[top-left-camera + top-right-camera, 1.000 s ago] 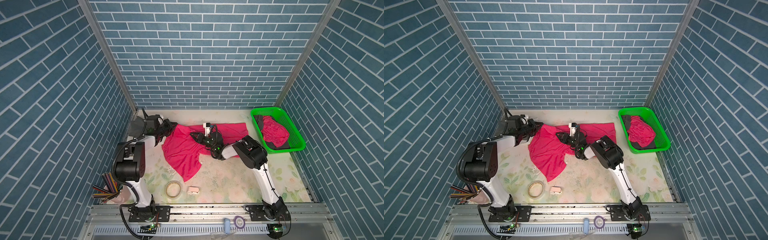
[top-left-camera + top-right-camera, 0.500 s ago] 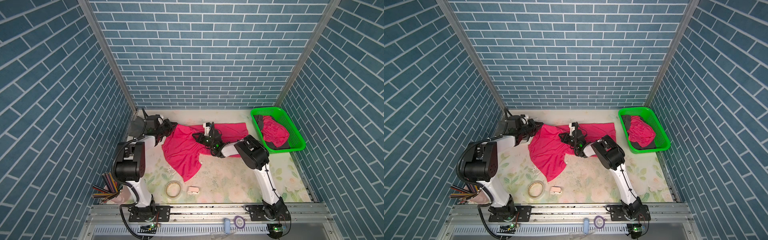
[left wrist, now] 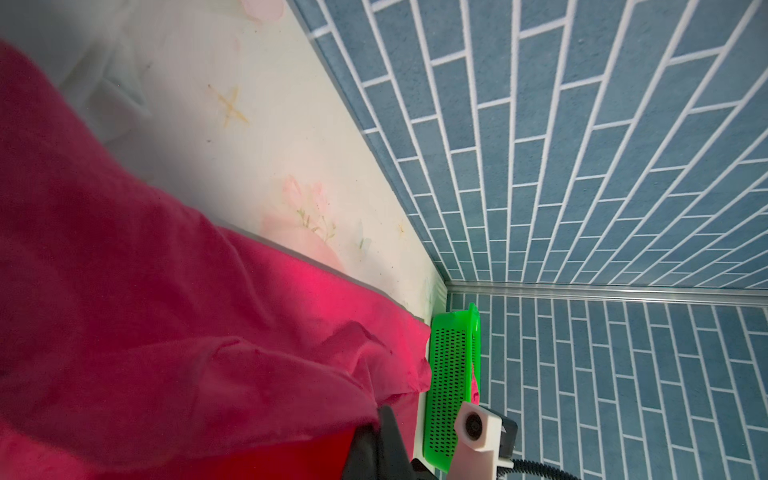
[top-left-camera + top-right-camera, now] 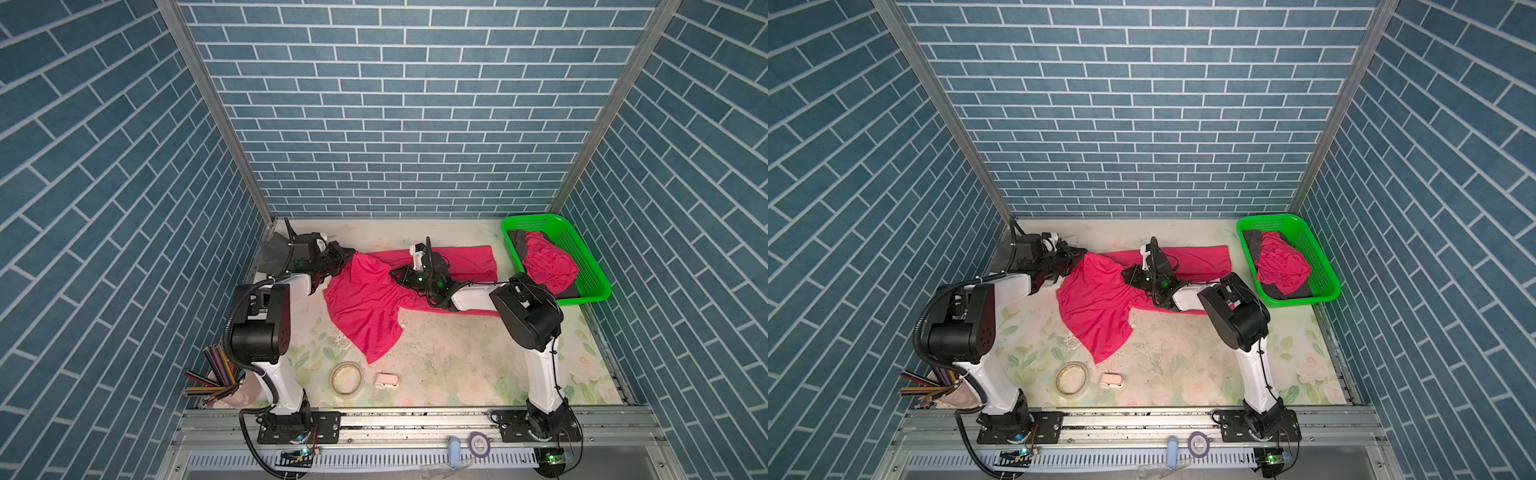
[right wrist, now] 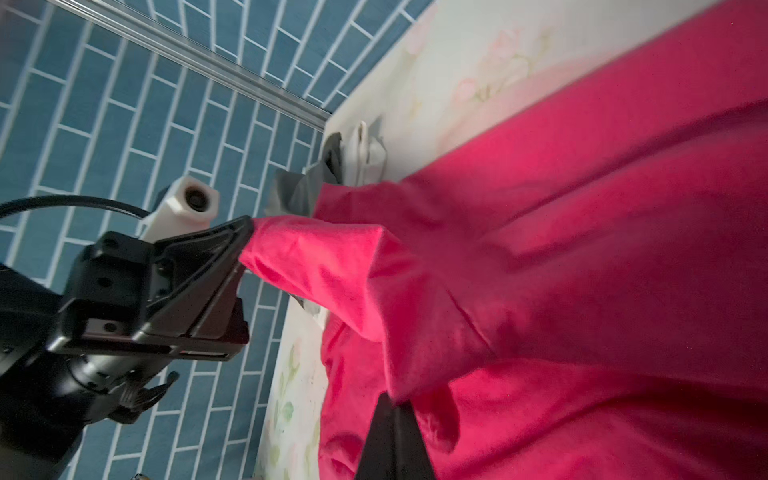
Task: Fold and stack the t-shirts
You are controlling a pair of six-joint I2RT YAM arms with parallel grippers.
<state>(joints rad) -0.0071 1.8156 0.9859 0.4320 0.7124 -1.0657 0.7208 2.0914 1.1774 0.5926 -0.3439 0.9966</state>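
Magenta t-shirt (image 4: 365, 309), half spread: left gripper (image 4: 345, 258) and right gripper (image 4: 395, 274) are both clamping its raised edge, thin pinches likely slipping loose if the arms pull apart

Bright, even overhead light in both top views, faint soft shadows on the floral table (image 4: 457, 365), brick walls (image 4: 395, 124) splayed by wide-angle distortion, wrist views sharp far off, nearby magenta t-shirt (image 3: 124, 291) blurred, shadowed, patchily lit.
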